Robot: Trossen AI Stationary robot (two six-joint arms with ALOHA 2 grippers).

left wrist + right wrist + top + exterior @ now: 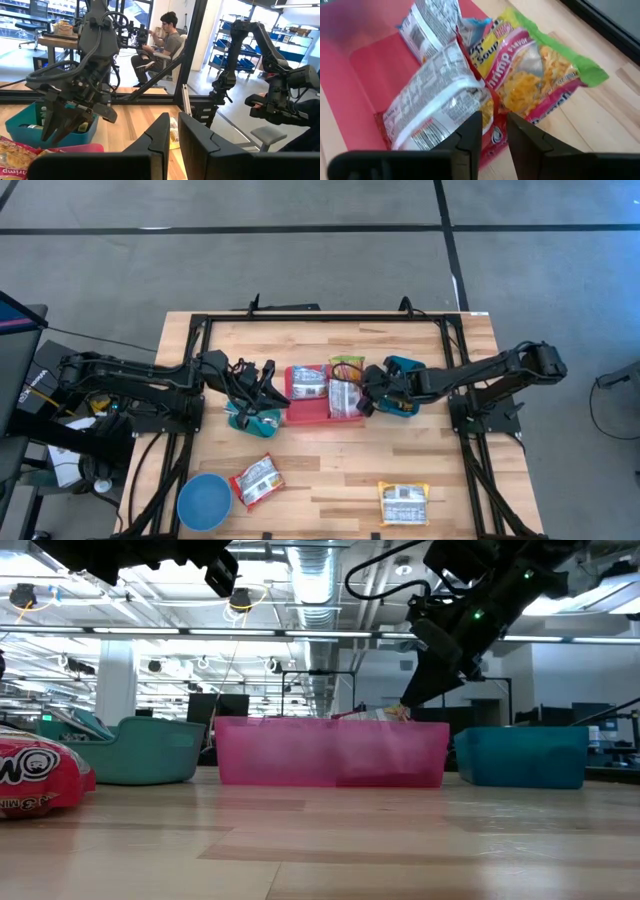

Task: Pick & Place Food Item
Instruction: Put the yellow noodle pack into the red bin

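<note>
A pink bin stands mid-table and holds a silver-and-blue packet. A red-and-white noodle packet lies slanting over the bin's right side. A yellow shrimp noodle packet with a green edge lies in the bin's back right corner, sticking out over the rim. My right gripper is at the bin's right wall, part open at the red-and-white packet. My left gripper is shut and empty above a green-teal bin, left of the pink bin. My right gripper's two fingers stand apart by the red-and-white packet's raised red seam edge, near the packet's right end. The fingers come slanting down from the table's right. The packet's body rests in and on the pink bin.
A blue-teal bin sits under the right arm. Near the front edge lie a blue bowl, a red packet and a yellow packet. A black frame borders the table. A seated person is beyond the table.
</note>
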